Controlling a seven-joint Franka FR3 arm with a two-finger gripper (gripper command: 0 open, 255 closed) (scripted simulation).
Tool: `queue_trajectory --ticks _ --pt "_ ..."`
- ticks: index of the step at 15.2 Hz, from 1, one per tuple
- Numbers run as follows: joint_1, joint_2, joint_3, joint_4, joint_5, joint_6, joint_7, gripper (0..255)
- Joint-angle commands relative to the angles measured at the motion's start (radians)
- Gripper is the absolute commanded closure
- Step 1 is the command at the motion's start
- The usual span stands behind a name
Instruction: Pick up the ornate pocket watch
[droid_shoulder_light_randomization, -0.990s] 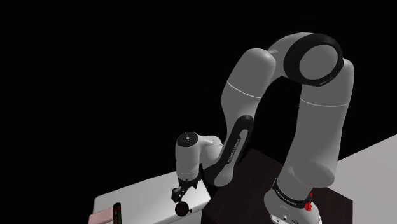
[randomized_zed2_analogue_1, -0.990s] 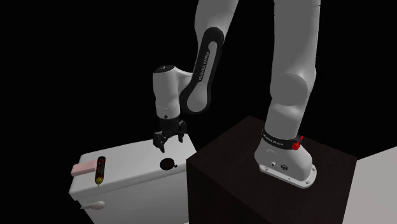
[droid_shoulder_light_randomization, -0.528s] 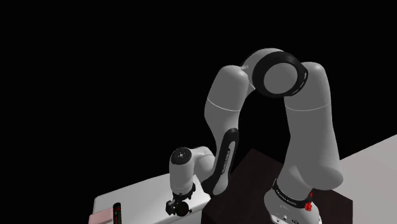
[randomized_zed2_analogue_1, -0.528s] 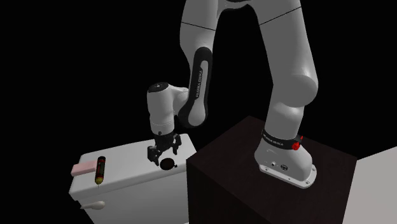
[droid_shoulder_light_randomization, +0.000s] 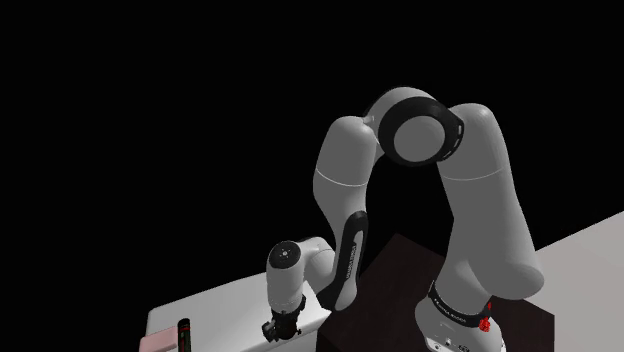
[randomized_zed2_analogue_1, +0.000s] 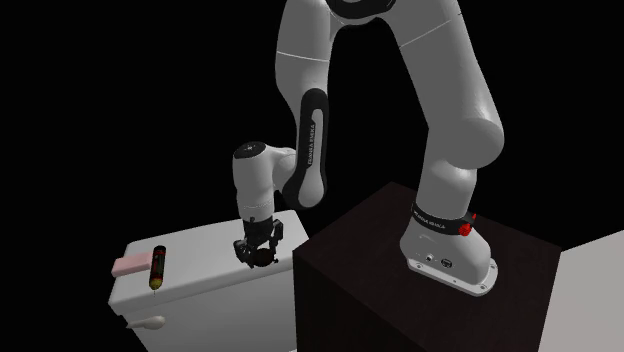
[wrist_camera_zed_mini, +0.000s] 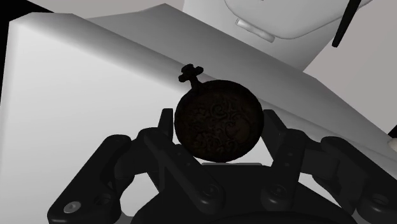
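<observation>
The pocket watch (wrist_camera_zed_mini: 217, 121) is a dark round case with swirled engraving and a small crown on the side away from the hand. It lies on a white box top (randomized_zed2_analogue_1: 200, 265) close to the dark stand. My black gripper (wrist_camera_zed_mini: 218, 128) is down on it, and its fingers (wrist_camera_zed_mini: 167, 126) press against the case from both sides. In the second exterior view the gripper (randomized_zed2_analogue_1: 258, 250) stands upright over the watch (randomized_zed2_analogue_1: 263, 259) and covers most of it. The shoulder view has the gripper (droid_shoulder_light_randomization: 280, 328) low at the white top's (droid_shoulder_light_randomization: 215, 305) near corner.
A pink block (randomized_zed2_analogue_1: 129, 265) and a dark cylinder with a yellow band (randomized_zed2_analogue_1: 156, 268) lie at the white top's far end from the stand. The dark box stand (randomized_zed2_analogue_1: 400, 290) rises right beside the watch. Black area surrounds the scene.
The arm came down from above the watch onto it. The fingers, wide apart a moment ago, have closed against the watch's sides.
</observation>
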Motion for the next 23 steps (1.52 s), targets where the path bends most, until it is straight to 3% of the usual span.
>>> queue_trajectory --ticks 1,8,16,23 --pt "0.001 0.002 -0.001 0.001 -0.001 0.001 0.001 255" --pt "0.001 0.002 -0.002 0.0 -0.002 0.002 0.001 255" --pt "-0.111 -0.128 0.128 -0.057 0.101 -0.084 -0.094 255" --pt "-0.205 -0.242 0.248 -0.095 0.233 -0.159 -0.201 255"
